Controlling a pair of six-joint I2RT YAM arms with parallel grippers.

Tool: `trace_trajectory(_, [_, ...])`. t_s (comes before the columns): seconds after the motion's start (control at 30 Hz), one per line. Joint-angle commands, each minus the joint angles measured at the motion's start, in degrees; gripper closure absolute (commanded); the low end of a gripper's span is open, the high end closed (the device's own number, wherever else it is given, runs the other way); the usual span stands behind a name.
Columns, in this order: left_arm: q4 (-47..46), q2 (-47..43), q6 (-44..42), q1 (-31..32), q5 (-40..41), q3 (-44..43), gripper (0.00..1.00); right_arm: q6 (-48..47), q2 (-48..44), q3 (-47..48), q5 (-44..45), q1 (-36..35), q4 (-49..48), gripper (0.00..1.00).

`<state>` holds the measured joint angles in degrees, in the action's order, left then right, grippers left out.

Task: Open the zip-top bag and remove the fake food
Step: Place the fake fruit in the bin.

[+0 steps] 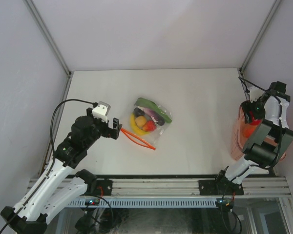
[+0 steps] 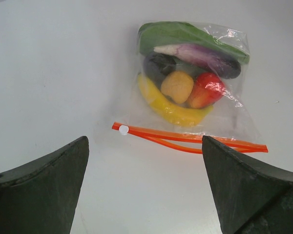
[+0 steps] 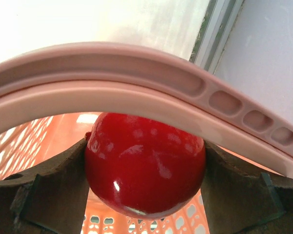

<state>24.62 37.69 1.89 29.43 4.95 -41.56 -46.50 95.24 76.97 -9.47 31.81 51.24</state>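
The clear zip-top bag (image 1: 154, 127) (image 2: 228, 117) lies flat at mid-table, its orange zip strip (image 2: 185, 138) facing the left arm, the two lips slightly parted and a white slider (image 2: 123, 129) at one end. Inside it is fake food: a yellow piece (image 2: 173, 112), an orange one (image 2: 177, 86), a red one (image 2: 207, 90), a purple one (image 2: 205, 54) and a green one (image 2: 176, 34). My left gripper (image 1: 116, 127) (image 2: 144, 185) stands open just short of the zip strip, touching nothing. My right gripper (image 1: 254, 117) (image 3: 145, 165) is shut on a red round fake food (image 3: 145, 163) inside the basket.
A pink perforated basket (image 1: 237, 141) (image 3: 136, 73) stands at the table's right edge under the right arm, its rim right above the held red piece in the right wrist view. Enclosure walls and metal posts border the table.
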Motion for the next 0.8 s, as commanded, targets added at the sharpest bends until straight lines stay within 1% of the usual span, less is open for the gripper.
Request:
trace_trajectory(0.0, [-1.8,-1.1,-1.1,-0.5,-0.2,1.0,0.0,1.1,-0.3,0.1,0.8,-0.4,-2.0,0.51])
trace_trajectory(0.1, [-1.8,-1.1,-1.1,-0.5,-0.5,1.0,0.0,0.9,-0.5,0.1,0.9,-0.3,-1.3,0.34])
trace_trajectory(0.2, [-1.8,-1.3,-1.1,-0.5,-0.6,1.0,0.0,0.9,-0.9,0.1,0.8,-0.3,-1.1,0.23])
trace_trajectory(0.23, [-1.8,-1.3,-1.1,-0.5,-0.6,1.0,0.0,0.9,-1.2,0.1,0.7,-0.3,-1.1,0.17])
trace_trajectory(0.27, [-1.8,-1.4,-1.1,-0.5,-0.6,1.0,0.0,0.9,-1.4,0.1,0.6,-0.3,-1.1,0.07])
trace_trajectory(0.3, [-1.8,-1.5,-1.1,-0.5,-0.6,1.0,0.0,1.0,-1.6,0.1,0.5,-0.3,-1.3,0.02])
trace_trajectory(0.37, [-1.9,-1.4,-1.1,-0.5,-0.7,1.0,0.0,0.9,-2.0,0.1,0.3,-0.2,-1.3,0.01])
trace_trajectory(0.77, [-1.8,-1.4,-1.1,-0.5,-0.7,1.0,0.0,0.7,-3.4,0.1,-0.1,-0.2,-1.0,0.01])
